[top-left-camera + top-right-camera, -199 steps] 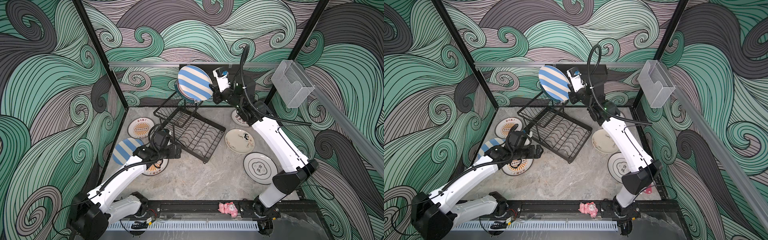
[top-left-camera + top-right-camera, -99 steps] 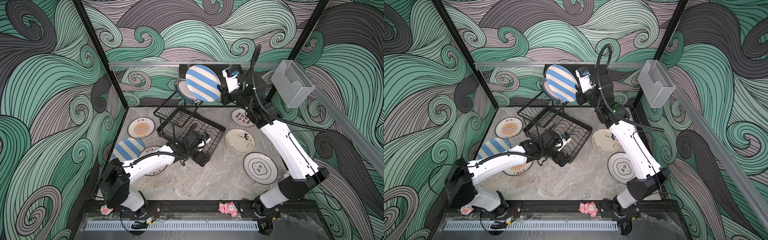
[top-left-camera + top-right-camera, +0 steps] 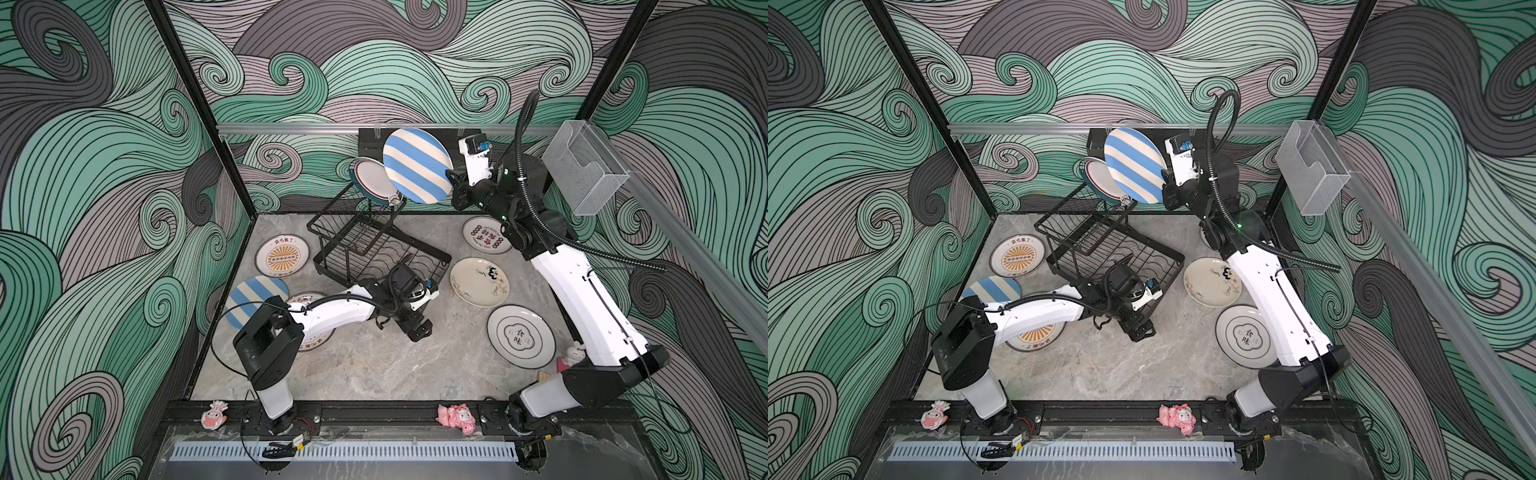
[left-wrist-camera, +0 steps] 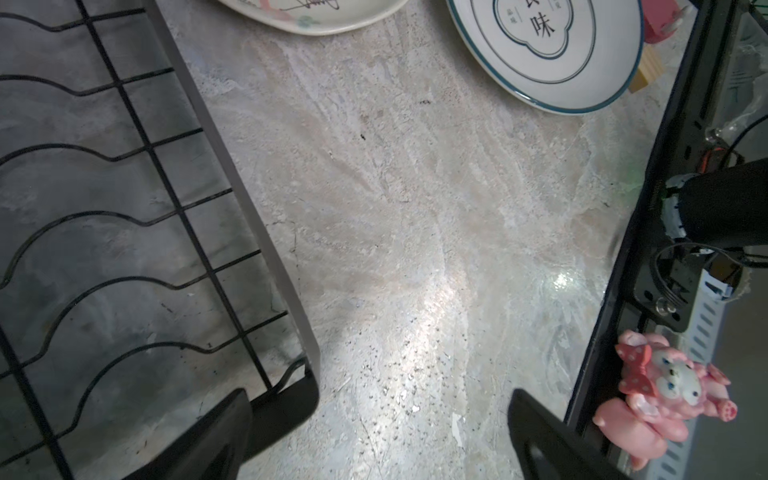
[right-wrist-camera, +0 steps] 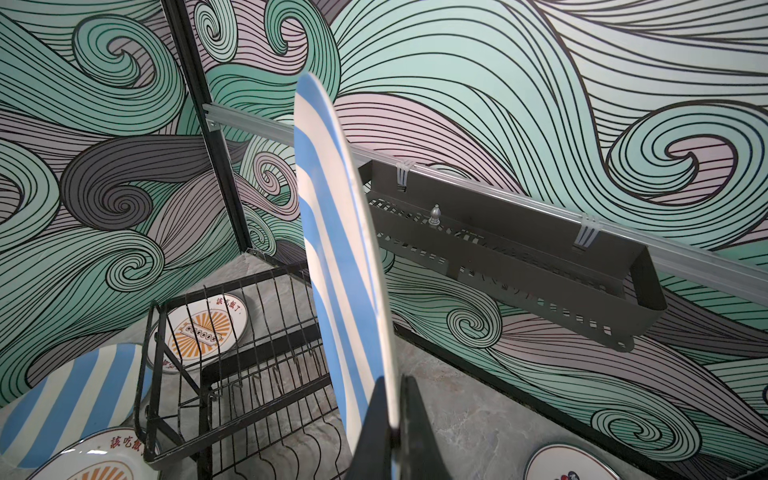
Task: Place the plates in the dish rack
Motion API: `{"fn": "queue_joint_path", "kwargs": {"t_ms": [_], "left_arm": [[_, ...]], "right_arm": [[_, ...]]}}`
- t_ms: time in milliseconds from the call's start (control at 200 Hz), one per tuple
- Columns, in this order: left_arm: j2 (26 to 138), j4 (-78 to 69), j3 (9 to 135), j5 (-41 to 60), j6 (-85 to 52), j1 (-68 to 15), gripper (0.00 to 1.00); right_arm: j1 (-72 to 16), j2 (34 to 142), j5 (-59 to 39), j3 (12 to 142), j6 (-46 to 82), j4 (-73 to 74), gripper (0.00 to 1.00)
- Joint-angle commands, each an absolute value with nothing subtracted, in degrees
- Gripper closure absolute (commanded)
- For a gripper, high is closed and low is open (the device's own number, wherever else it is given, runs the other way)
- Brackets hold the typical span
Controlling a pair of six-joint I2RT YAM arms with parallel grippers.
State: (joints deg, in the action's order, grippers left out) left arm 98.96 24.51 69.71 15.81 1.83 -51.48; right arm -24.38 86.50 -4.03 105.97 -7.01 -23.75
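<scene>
- The right hand is pressed together on the rim of a blue-and-cream striped plate, holding it on edge in the air over the far end of the dish rack. In the right wrist view its black fingers pinch the lower rim
- A green-rimmed plate stands upright in the rack's raised basket, just beside the held plate and partly hidden by it. Whether they touch cannot be told
- A black perforated wall tray hangs from the rail close behind the held plate's upper edge
- The left hand is spread wide, low over the counter – the rack's near corner sits between its fingers, close to one of them
- The widest bare stretch of counter runs from that corner to the black front rail
- Left of the rack lie a second striped plate, a sunburst plate and another sunburst plate partly under the left arm
- To the right lie a red-lettered plate, a cream doodled plate and a flower-outline plate, near one another with narrow gaps between
- The rack is thin black wire, with a wavy-wire grid base edged by a flat band and a slotted basket above
- The plates are round, shallow and glossy – the counter is grey veined stone with a patch of glare
</scene>
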Motion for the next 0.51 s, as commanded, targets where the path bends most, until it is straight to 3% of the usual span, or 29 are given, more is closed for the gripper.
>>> {"fn": "queue_joint_path", "kwargs": {"t_ms": [0,500], "left_arm": [[100.1,28.1,71.3,18.8,4.6,-51.9,0.02],[100.3,35.8,70.3,18.5,4.3,-51.8,0.01]], "right_arm": [[-23.9,85.0,-4.3,106.1,-6.2,-20.9,1.0],[-23.9,86.3,-4.2,107.5,-6.7,-21.0,1.0]]}}
